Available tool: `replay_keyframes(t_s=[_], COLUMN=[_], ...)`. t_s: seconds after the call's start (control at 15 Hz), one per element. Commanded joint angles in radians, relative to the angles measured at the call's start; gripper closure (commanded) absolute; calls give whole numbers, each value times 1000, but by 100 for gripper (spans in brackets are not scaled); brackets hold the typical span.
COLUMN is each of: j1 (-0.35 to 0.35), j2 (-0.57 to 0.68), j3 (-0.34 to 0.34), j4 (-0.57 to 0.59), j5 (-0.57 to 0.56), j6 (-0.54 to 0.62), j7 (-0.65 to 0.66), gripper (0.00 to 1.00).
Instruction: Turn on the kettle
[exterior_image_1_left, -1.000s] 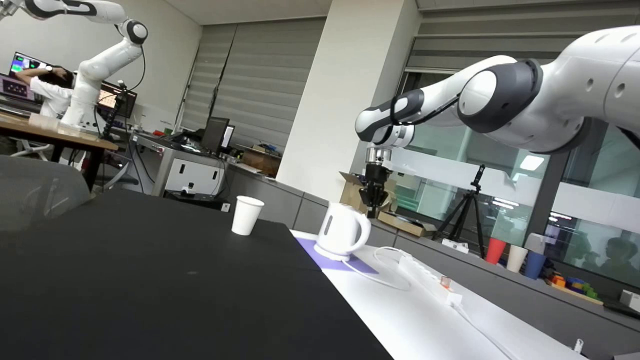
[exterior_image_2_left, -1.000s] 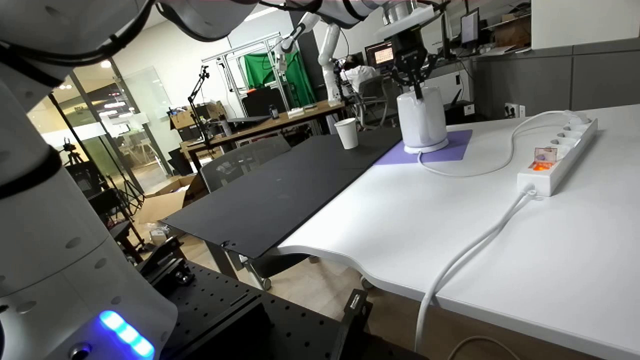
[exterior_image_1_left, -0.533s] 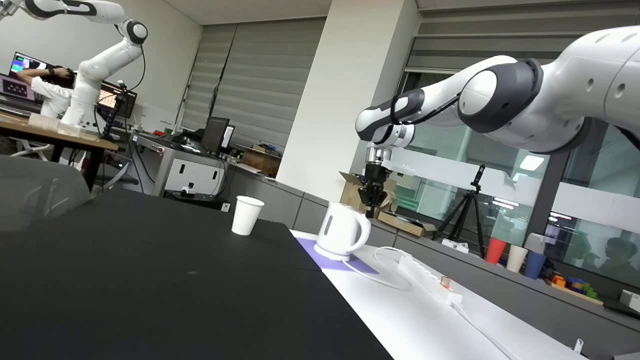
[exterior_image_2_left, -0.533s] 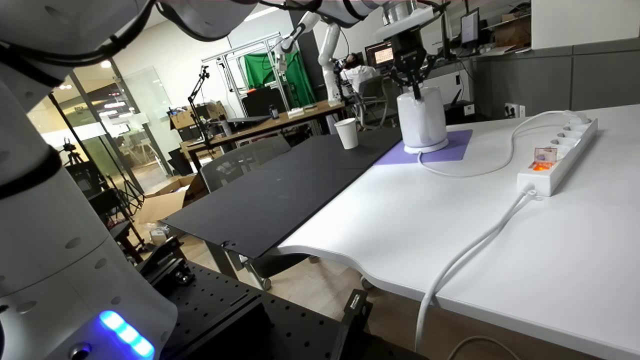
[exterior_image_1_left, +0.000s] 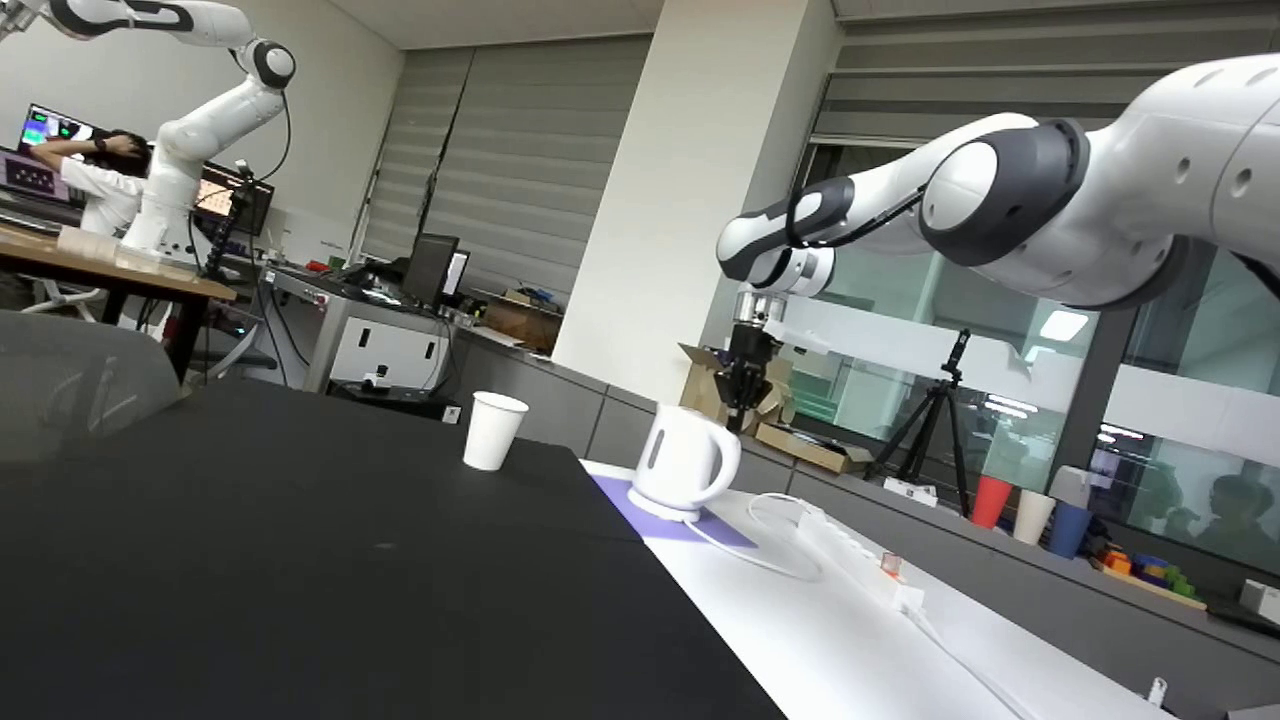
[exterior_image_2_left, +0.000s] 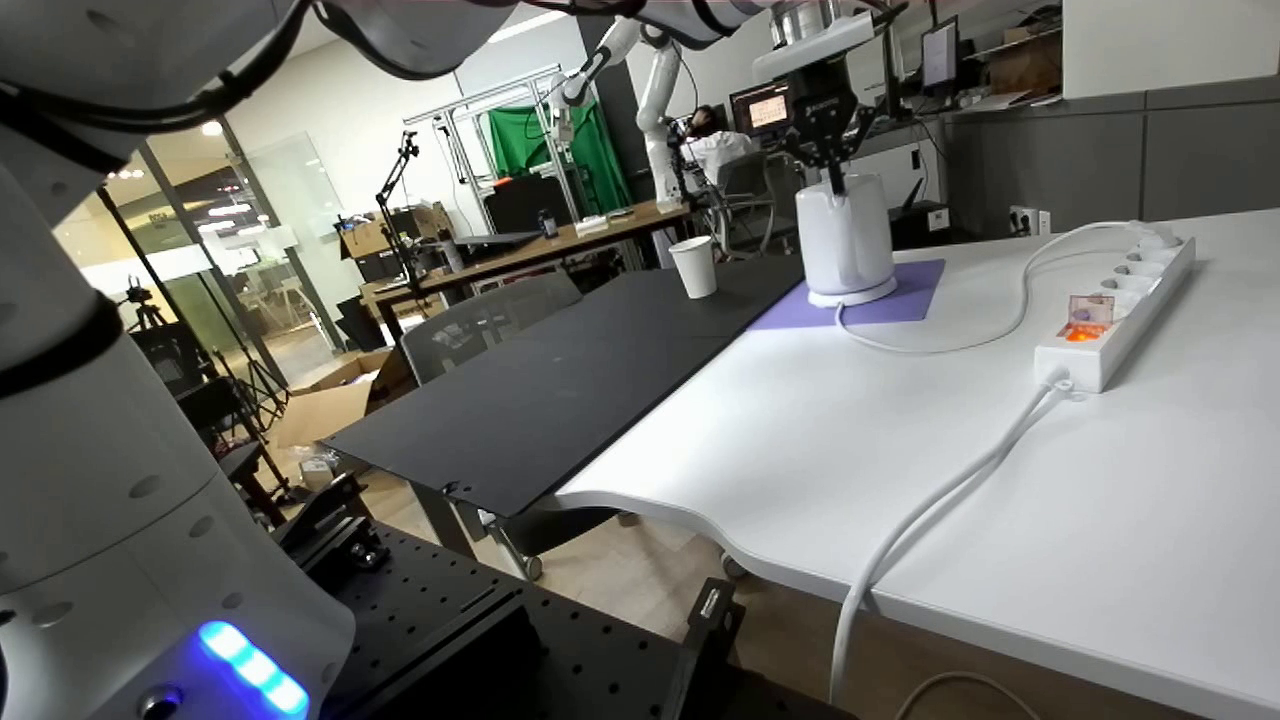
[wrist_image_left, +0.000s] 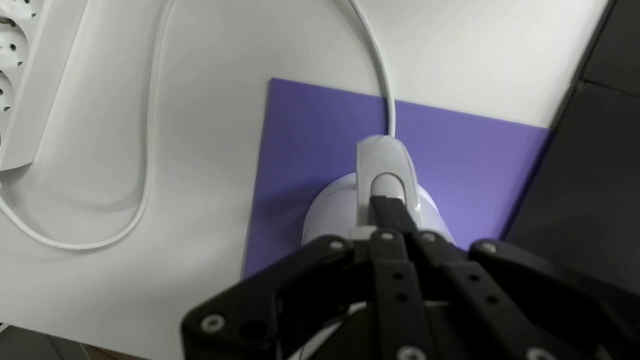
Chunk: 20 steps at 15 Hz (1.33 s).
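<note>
Closed gripper (exterior_image_1_left: 736, 422) by the handle (exterior_image_1_left: 731, 460) of an upright kettle (exterior_image_1_left: 675, 462)

From the left in an exterior view, a white cup (exterior_image_1_left: 494, 431) stands on the black surface (exterior_image_1_left: 350, 590). Next is the kettle, on its base on the purple mat (exterior_image_1_left: 728, 531), on the white table (exterior_image_1_left: 830, 640). Its long axis is vertical, and the loop of its handle juts to the right, away from the cup. At the top of that loop the gripper hangs straight down. The arm (exterior_image_1_left: 1000, 210) comes in from the right edge, slopes down to the left past a dark-ringed joint and bends at the wrist. A power strip (exterior_image_1_left: 852, 557) lies farther right than the kettle, apart from it.

In the wrist view, again from the left, come the power strip, a wide bend of white cord (wrist_image_left: 150, 125) and the kettle seen from above. The handle points to the top of that view, a rounded inset on its upper face. The fingers (wrist_image_left: 384, 214) are together, tips overlapping the inset's near edge; whether they touch it is unclear.
</note>
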Motion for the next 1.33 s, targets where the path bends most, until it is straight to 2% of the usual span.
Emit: replay_keyframes(t_s=[0.0, 0.27, 0.67, 0.93, 1.07, 1.27], j1=[-14, -15, 14, 23, 19, 24], j2=[-6, -14, -9, -8, -15, -24], j3=[17, 15, -7, -10, -5, -12], j4=[-11, -10, 31, 68, 81, 94], j5=[26, 38, 1, -10, -4, -8], j6=[39, 36, -294, -411, -333, -156], j7=[-8, -18, -48, -59, -52, -25], gripper=[100, 100, 100, 100, 100, 100])
